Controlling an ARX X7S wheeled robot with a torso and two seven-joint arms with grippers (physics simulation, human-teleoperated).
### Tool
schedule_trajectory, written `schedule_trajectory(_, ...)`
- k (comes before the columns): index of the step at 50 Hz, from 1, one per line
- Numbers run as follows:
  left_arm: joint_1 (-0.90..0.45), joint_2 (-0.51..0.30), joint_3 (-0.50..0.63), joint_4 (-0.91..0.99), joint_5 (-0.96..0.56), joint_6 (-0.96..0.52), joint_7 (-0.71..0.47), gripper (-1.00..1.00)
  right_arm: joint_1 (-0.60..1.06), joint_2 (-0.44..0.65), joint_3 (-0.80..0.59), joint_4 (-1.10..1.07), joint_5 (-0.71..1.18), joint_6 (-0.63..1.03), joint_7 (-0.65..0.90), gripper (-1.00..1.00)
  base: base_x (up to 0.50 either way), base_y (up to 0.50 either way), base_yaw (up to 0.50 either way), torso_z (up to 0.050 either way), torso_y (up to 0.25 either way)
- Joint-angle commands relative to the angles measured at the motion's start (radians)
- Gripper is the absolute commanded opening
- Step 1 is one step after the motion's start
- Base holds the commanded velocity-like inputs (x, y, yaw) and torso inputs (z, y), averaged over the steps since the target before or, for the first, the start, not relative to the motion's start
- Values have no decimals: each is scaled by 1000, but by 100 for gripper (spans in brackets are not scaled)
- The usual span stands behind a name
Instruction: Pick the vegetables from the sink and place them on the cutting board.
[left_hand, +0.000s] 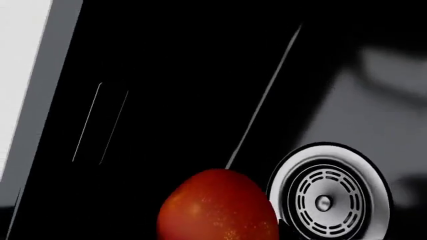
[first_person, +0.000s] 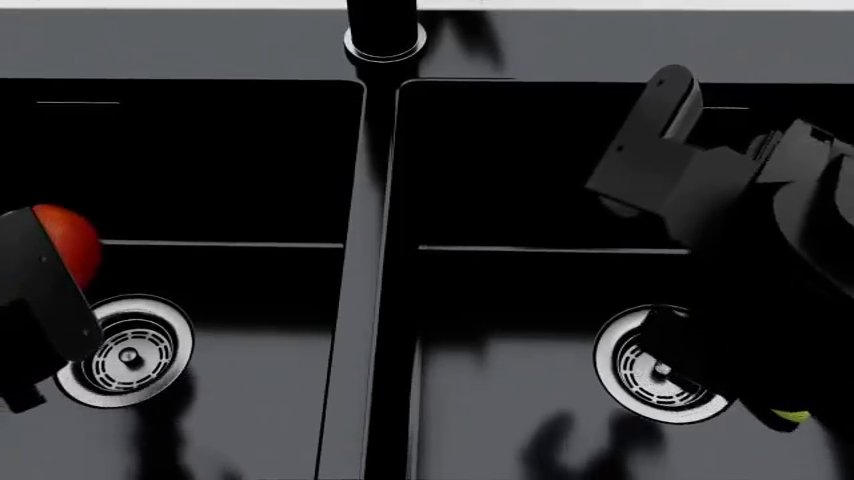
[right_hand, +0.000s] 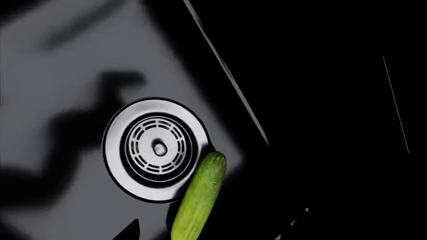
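Two glossy black sink (first_person: 374, 300) basins, round steel drains (first_person: 127, 352), black faucet (first_person: 384, 30)

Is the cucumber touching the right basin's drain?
Cannot tell. In the right wrist view the cucumber overlaps the drain rim, but it may be lifted above it.

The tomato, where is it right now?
In the head view the tomato is held up by the left gripper above the sink's left basin, just behind its steel drain, partly hidden by the left arm.
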Motion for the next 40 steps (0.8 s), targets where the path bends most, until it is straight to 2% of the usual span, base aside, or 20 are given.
schedule_trajectory(1,21,-6,-37,60,-29,0,-54,-100,-43,-51,-11,130,-16,-76,38,100,0,0,0,0,0)
schedule_trajectory(12,25,-14,-40,78,-23,-14,-68,-100,-60,-89,-38,236,-39,-113,63,100,0,0,0,0,0)
schedule_trajectory(30,51,-20,-84,147,-58,-22,-102,-100,-150,-162,32,439,-17,-231,159,100,0,0,0,0,0)
schedule_trajectory(40,68,-27,-88,175,-69,-33,-110,-100,-188,-152,34,452,-9,-249,168,100,0,0,0,0,0)
